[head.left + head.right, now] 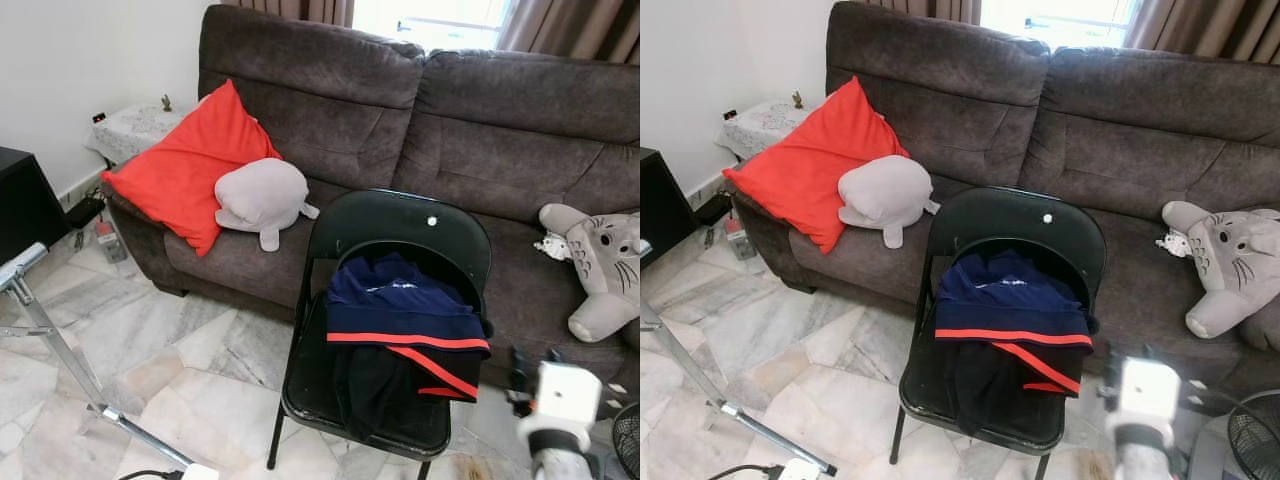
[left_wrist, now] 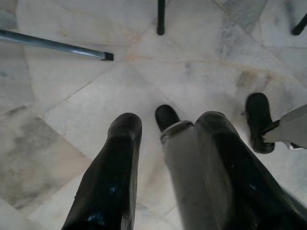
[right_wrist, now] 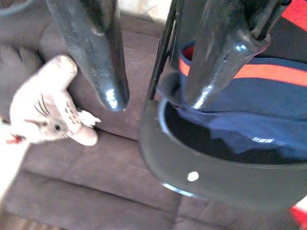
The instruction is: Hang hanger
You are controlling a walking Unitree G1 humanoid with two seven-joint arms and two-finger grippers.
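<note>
A navy garment with red stripes (image 1: 405, 315) lies bunched on the seat of a black folding chair (image 1: 400, 222) in front of the sofa. Whether a hanger sits inside the garment I cannot tell. My right arm (image 1: 556, 405) is raised at the chair's right side. In the right wrist view my right gripper (image 3: 156, 100) is open, its fingertips (image 3: 109, 91) close to the chair's curved backrest (image 3: 201, 179) and the garment (image 3: 249, 112), holding nothing. My left gripper (image 2: 169, 122) hangs open above the marble floor, empty.
A brown sofa (image 1: 500, 130) behind the chair holds a red cushion (image 1: 190, 165), a grey plush (image 1: 262, 197) and a grey cat plush (image 1: 605, 265). A silver metal rack leg (image 1: 60, 350) crosses the floor at left. A fan (image 1: 1255, 435) stands at bottom right.
</note>
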